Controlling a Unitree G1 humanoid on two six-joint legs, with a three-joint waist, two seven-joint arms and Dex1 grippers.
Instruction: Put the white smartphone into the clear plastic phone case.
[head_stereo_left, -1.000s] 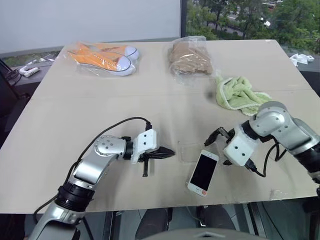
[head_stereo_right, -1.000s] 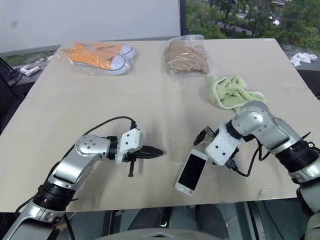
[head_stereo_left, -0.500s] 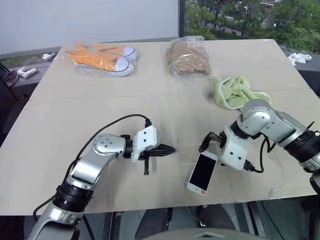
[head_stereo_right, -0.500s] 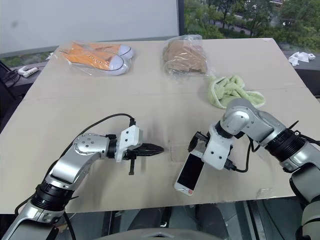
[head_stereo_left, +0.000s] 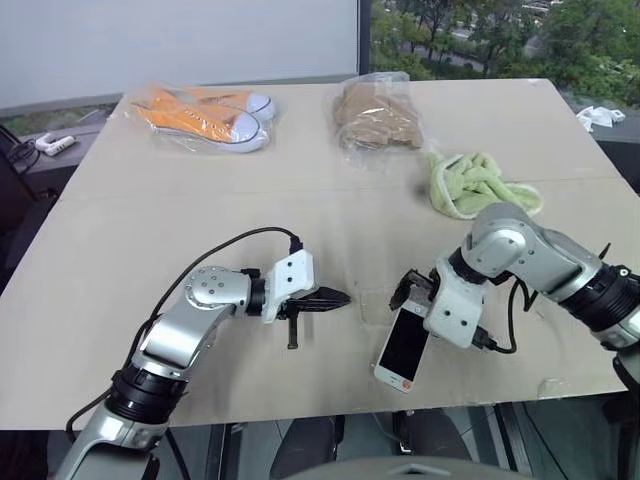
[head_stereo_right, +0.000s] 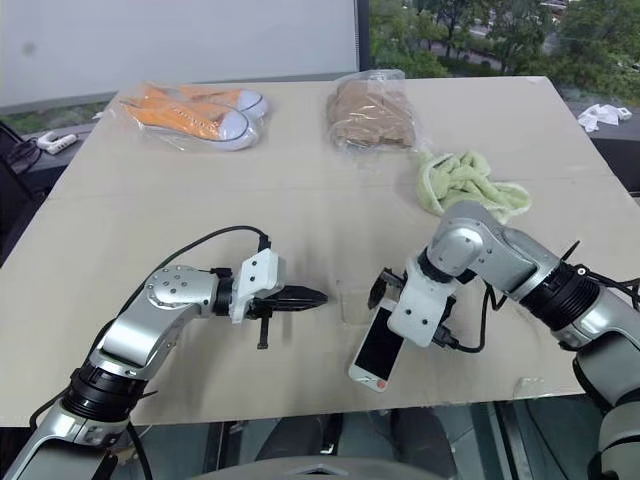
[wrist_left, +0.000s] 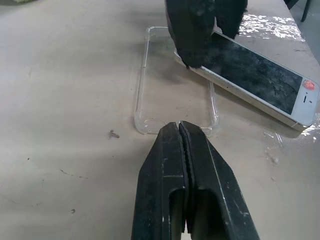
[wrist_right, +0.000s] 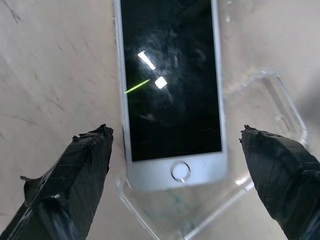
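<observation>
White smartphone (head_stereo_left: 404, 344) lies unseated, one end overlapping the clear plastic phone case (wrist_left: 172, 100) at its eleven o'clock — your right gripper (wrist_right: 175, 165) straddles it wide, left gripper (wrist_left: 186, 165) shut empty — insertion remains.

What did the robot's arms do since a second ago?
The right gripper, open, slid left to straddle the white smartphone's far end, not gripping it. The left gripper stayed shut beside the clear plastic phone case. Phone and case haven't moved.
</observation>
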